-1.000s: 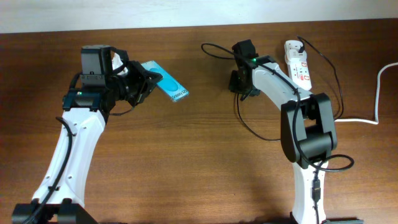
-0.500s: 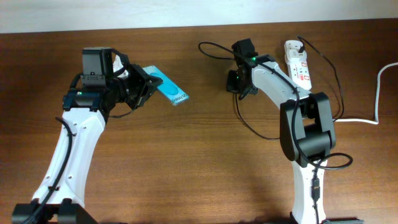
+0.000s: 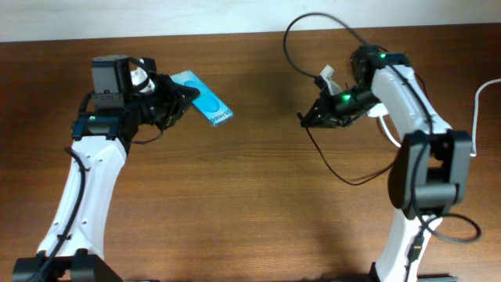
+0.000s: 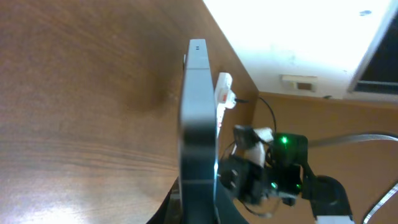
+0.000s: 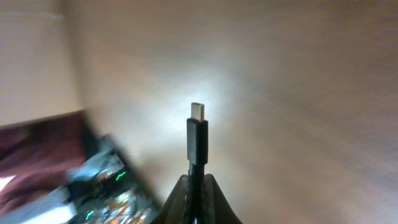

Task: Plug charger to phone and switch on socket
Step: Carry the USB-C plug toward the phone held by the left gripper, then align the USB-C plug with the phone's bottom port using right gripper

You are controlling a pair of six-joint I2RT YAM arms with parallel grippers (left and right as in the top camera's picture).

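My left gripper (image 3: 171, 102) is shut on the phone (image 3: 203, 99) and holds it above the table at the far left, cyan screen up and tilted. In the left wrist view the phone (image 4: 198, 124) shows edge-on, rising from the jaws. My right gripper (image 3: 311, 118) is shut on the charger's black plug (image 5: 198, 134), tip pointing left toward the phone across a gap. The right wrist camera's thin black wire (image 3: 286, 35) loops high behind the arm. The white socket (image 4: 224, 93) shows beyond the phone. In the overhead view my right arm mostly hides it.
A thick white cord (image 3: 479, 98) runs along the table's right edge. The plug's black cable trails over the wood below my right gripper. A pale wall borders the table's far edge.
My right arm has lifted and swung right, turning the gripper to point left with the plug. The arm's camera wire has risen into a tall loop. My left gripper shifted the phone slightly left.
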